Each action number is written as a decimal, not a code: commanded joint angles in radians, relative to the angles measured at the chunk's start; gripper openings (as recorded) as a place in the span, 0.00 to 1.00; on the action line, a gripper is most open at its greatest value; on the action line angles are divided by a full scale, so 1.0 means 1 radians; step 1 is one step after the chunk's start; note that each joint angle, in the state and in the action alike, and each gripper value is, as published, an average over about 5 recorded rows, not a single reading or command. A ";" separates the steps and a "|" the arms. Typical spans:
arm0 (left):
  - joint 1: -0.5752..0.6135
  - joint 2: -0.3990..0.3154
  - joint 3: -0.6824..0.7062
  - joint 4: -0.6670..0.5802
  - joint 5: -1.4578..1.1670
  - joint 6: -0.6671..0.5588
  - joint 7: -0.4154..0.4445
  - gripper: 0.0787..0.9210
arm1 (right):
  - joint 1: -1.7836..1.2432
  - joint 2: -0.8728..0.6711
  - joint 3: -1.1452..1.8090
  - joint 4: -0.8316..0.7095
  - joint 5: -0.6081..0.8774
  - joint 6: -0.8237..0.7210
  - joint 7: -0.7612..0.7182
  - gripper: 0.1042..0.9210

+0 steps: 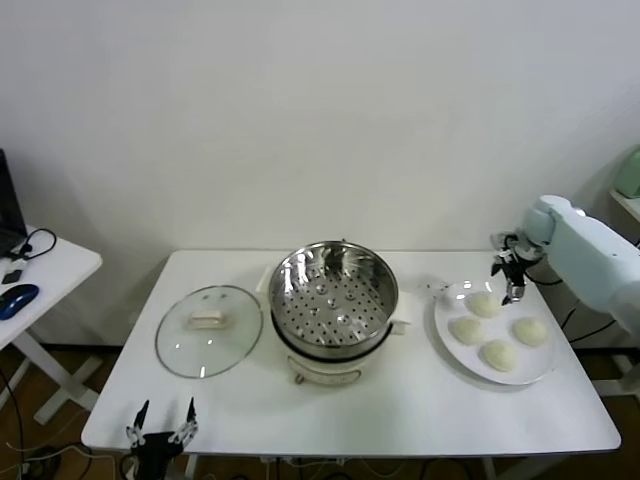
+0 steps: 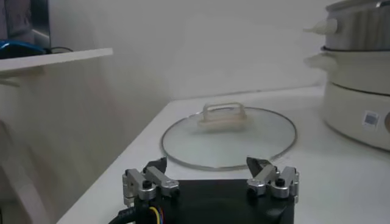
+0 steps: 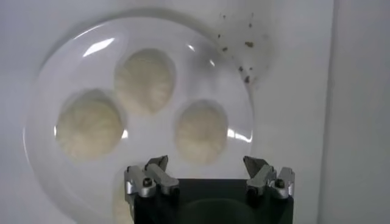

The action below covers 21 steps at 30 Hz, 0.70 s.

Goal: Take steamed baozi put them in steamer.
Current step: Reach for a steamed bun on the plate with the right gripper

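Observation:
Four cream-white baozi lie on a white plate (image 1: 541, 366) at the table's right: one at the far side (image 1: 484, 304), one on the left (image 1: 466, 329), one on the right (image 1: 530, 331), one nearest (image 1: 498, 354). My right gripper (image 1: 511, 288) hovers open and empty over the far baozi. In the right wrist view the gripper (image 3: 207, 167) is above the plate (image 3: 73, 67), with one baozi (image 3: 201, 131) just ahead of its jaws. The empty steel steamer (image 1: 333, 295) stands at the table's middle. My left gripper (image 1: 160, 432) is parked open at the front left edge.
The glass lid (image 1: 208, 328) lies flat left of the steamer; it also shows in the left wrist view (image 2: 228, 137), with the pot base (image 2: 359, 91) beside it. Dark specks (image 3: 244, 67) dot the table by the plate. A side table with a blue mouse (image 1: 20, 298) stands far left.

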 commanded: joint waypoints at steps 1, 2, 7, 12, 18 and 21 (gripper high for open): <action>-0.001 0.002 -0.001 0.019 0.000 -0.002 0.000 0.88 | -0.009 0.062 0.017 -0.114 -0.050 0.035 -0.032 0.88; -0.003 0.003 -0.001 0.021 0.000 -0.002 0.000 0.88 | -0.016 0.063 0.029 -0.117 -0.053 0.036 -0.028 0.88; -0.008 0.004 0.003 0.028 0.003 -0.002 0.000 0.88 | -0.044 0.073 0.095 -0.132 -0.063 0.043 -0.009 0.88; -0.009 0.008 0.005 0.035 0.005 -0.005 -0.001 0.88 | -0.061 0.092 0.161 -0.153 -0.070 0.049 0.015 0.88; -0.006 0.014 0.003 0.042 0.002 -0.013 -0.002 0.88 | -0.076 0.099 0.189 -0.165 -0.088 0.056 0.032 0.88; -0.006 0.017 0.002 0.048 0.003 -0.017 -0.003 0.88 | -0.076 0.098 0.202 -0.171 -0.095 0.061 0.042 0.88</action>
